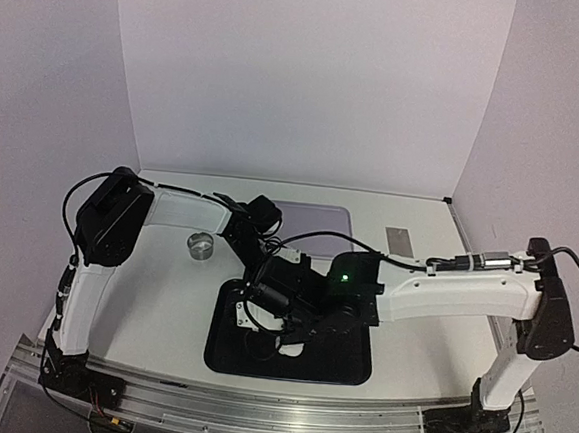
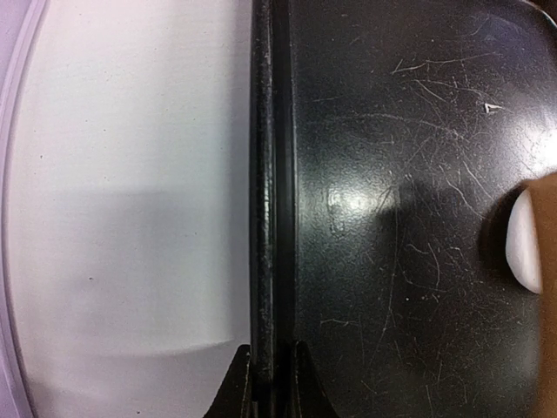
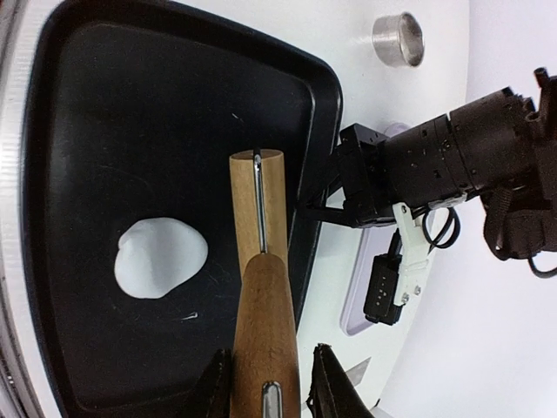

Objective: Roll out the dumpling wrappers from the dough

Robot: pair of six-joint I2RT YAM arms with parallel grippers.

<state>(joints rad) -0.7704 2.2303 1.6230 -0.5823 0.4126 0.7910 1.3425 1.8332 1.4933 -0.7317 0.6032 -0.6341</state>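
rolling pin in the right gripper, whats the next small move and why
Probably slide the rolling pin sideways over the dough and press down. The right gripper holds the pin beside the lump, not on it. The dough is an unrolled blob on the black tray. The left gripper pinches the tray rim, which should steady it.

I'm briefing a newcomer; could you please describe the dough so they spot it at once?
Find the large black tray. On its floor, near the wooden rolling pin, lies the dough. It is a soft, white, rounded lump, unlike the hard shiny metal ring standing outside the tray.
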